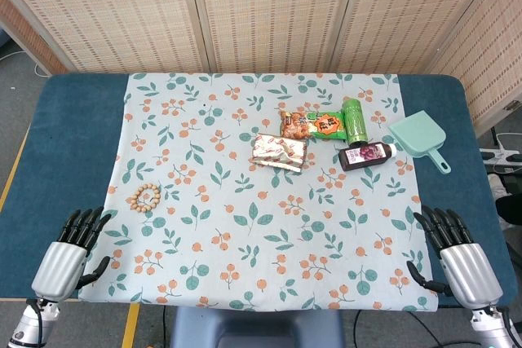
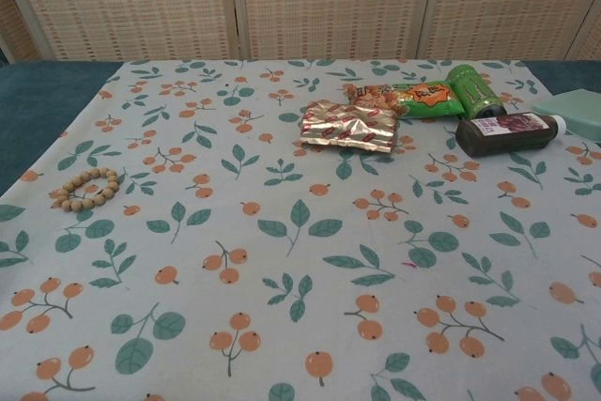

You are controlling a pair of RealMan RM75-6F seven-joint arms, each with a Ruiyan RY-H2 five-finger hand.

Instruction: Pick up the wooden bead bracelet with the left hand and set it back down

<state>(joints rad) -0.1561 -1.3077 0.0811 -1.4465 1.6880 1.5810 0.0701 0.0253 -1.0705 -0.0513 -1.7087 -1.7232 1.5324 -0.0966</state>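
The wooden bead bracelet point(image 1: 147, 198) lies flat on the floral cloth near its left edge; the chest view shows the same bracelet point(image 2: 86, 188) at the left. My left hand point(image 1: 68, 252) hovers at the table's front left corner, fingers apart and holding nothing, a short way in front and to the left of the bracelet. At the front right corner my right hand point(image 1: 460, 254) hovers with fingers spread and nothing in it. Neither hand appears in the chest view.
At the back right of the floral cloth point(image 1: 245, 242) lie a silver snack packet point(image 1: 279, 152), an orange-green snack bag point(image 1: 314, 125), a green bottle point(image 1: 354, 119), a dark bottle point(image 1: 367, 155) and a teal dustpan point(image 1: 418, 138). A woven screen point(image 1: 269, 6) stands behind the table.
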